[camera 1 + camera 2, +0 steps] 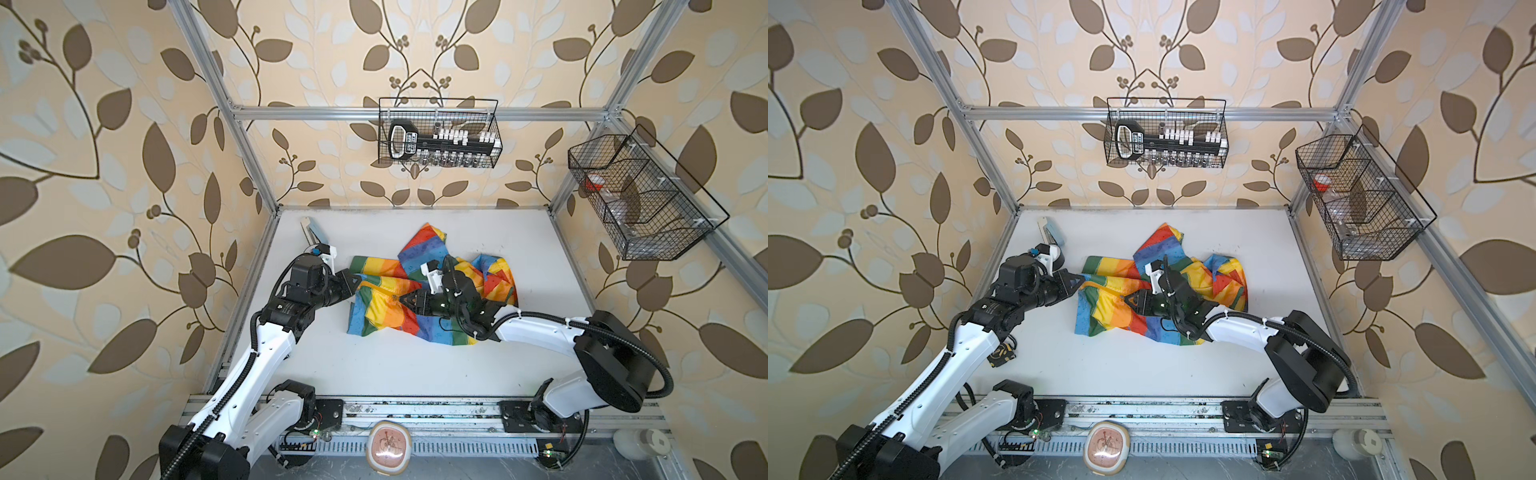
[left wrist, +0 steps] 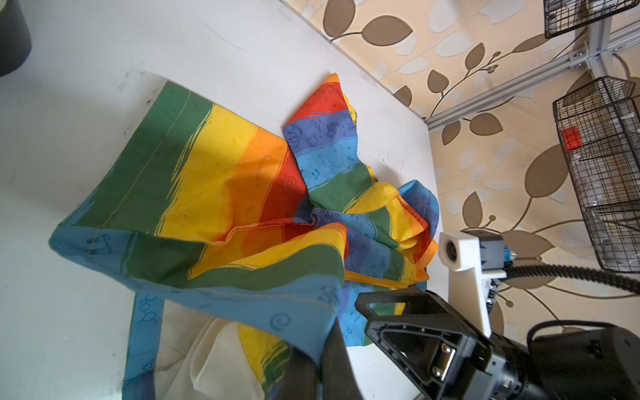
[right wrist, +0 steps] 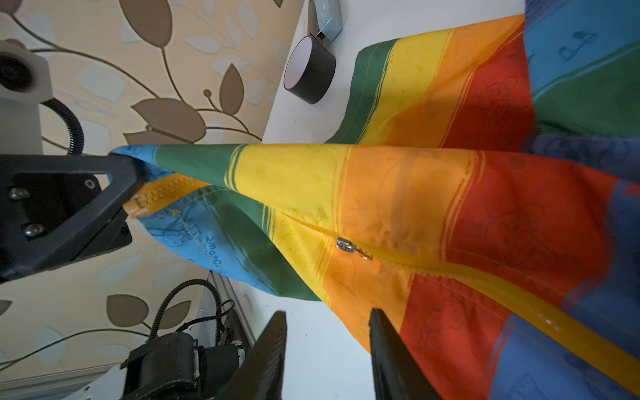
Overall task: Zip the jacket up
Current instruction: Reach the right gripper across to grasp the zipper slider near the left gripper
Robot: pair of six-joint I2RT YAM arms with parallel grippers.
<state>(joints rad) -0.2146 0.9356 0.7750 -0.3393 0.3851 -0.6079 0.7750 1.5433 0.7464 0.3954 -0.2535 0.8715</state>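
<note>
Left claw (image 1: 356, 281) pinched shut, right claw (image 1: 401, 299) jaws parted.

In both top views the right arm (image 1: 469, 299) hides the jacket (image 1: 382, 309) from its middle toward three o'clock, and the zipper pull (image 3: 349, 248) is too small to make out there. The left hand's (image 2: 315, 346) fingers (image 2: 337, 356) are blurred and cut off by the picture's edge. What lies in the wire basket (image 1: 673, 237) at two o'clock cannot be told.

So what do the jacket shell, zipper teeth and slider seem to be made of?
The jacket shell looks like thin woven synthetic, probably nylon or polyester: matte, creasing in sharp folds. The zipper teeth look like chunky orange moulded plastic, slightly glossy. The slider is silvery with bright glints, likely metal.
</note>
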